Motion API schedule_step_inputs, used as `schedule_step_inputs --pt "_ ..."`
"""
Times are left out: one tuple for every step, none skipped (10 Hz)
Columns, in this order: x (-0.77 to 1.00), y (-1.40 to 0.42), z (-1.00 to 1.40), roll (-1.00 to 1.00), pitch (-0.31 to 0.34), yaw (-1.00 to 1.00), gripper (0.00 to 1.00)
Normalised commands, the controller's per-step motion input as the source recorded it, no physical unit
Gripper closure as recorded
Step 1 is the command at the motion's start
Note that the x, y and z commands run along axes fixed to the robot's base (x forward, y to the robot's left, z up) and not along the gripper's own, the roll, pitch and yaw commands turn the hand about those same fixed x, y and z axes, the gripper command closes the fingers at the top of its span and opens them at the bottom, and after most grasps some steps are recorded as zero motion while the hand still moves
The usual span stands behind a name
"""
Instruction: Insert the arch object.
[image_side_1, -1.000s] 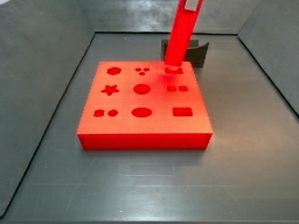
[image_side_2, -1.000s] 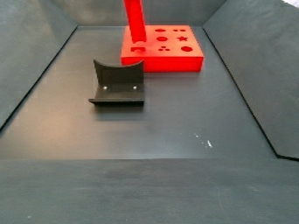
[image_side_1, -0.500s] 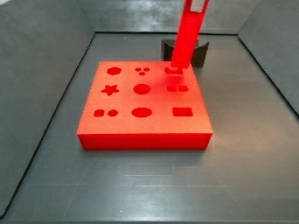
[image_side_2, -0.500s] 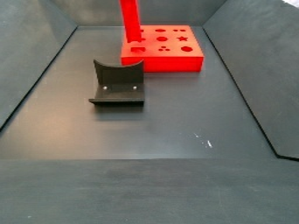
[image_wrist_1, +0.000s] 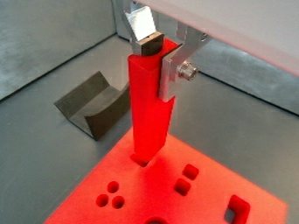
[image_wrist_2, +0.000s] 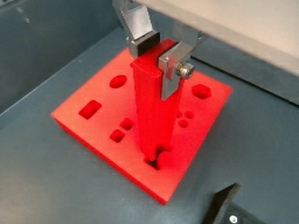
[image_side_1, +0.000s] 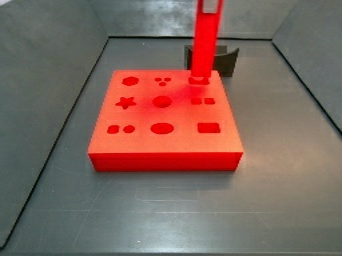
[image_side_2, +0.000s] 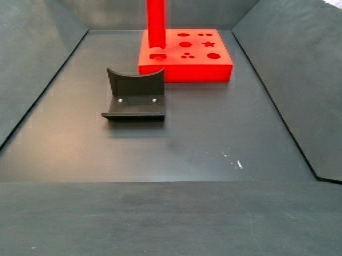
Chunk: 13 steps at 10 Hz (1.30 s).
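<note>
The arch object is a tall red peg, and my gripper is shut on its top end. It stands almost upright in both wrist views and both side views. Its lower end meets a hole at the corner of the red block nearest the fixture. I cannot tell how deep it sits. The gripper is out of frame in both side views, but for a fingertip at the top of one. The block has several other shaped holes, all empty.
The dark fixture stands on the grey floor beside the block, and also shows in a side view and both wrist views. Grey walls enclose the floor.
The peg's top has swung a little, so it stands more upright. Its lower end has stayed at the same corner hole.
</note>
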Motion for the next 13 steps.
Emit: schedule_step_inputs --pt "0.0 0.06 0.0 -0.02 -0.239 0.24 1.0" --pt "0.07 0.0 0.0 -0.06 -0.13 0.24 1.0" --pt "0.33 0.0 0.0 -0.07 -0.029 0.28 1.0" --pt "0.51 0.0 -0.01 0.0 0.0 0.32 1.0" --pt "0.35 -0.02 0.0 0.04 0.086 0.27 1.0" --pt "0.18 -0.11 0.0 0.15 0.276 0.0 1.0" --pt "0.07 -0.01 -0.12 0.16 0.43 0.0 1.0" --pt "0.0 0.0 -0.05 0.11 0.487 -0.04 1.0" --pt "0.0 0.0 -0.07 0.12 0.474 -0.04 1.0" --pt "0.21 -0.07 0.0 0.02 0.3 -0.13 1.0" --pt "0.03 0.0 -0.11 0.0 -0.003 0.0 1.0" --pt "0.13 0.04 -0.26 0.0 -0.059 0.19 1.0" --pt "0.0 0.14 -0.28 0.0 -0.1 0.26 1.0"
